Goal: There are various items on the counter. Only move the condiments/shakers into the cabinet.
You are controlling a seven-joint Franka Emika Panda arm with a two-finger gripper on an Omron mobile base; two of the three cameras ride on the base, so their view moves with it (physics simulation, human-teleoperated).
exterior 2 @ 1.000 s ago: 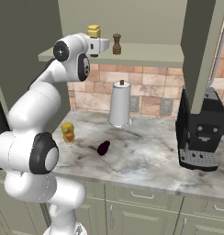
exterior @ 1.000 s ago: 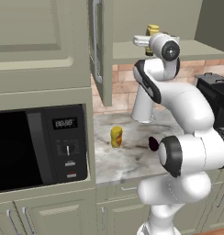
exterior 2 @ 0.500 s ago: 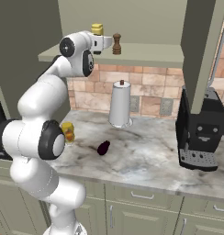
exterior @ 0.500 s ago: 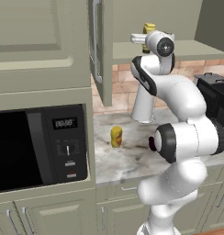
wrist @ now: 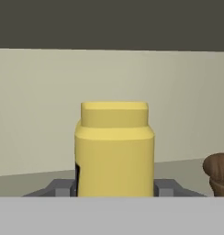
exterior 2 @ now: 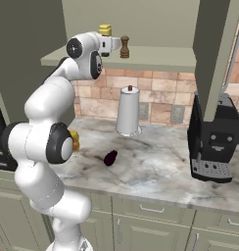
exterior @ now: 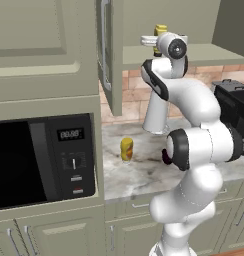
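Condiments first, left to right: the amber bottle stands on the counter beside the microwave, while the yellow bottle sits clamped in our gripper at the open cabinet shelf, the pepper shaker already standing just to its right. Over the last second we have swung the arm in toward the shelf, carrying the bottle deeper. We judge two of three nearly stowed, with release next.
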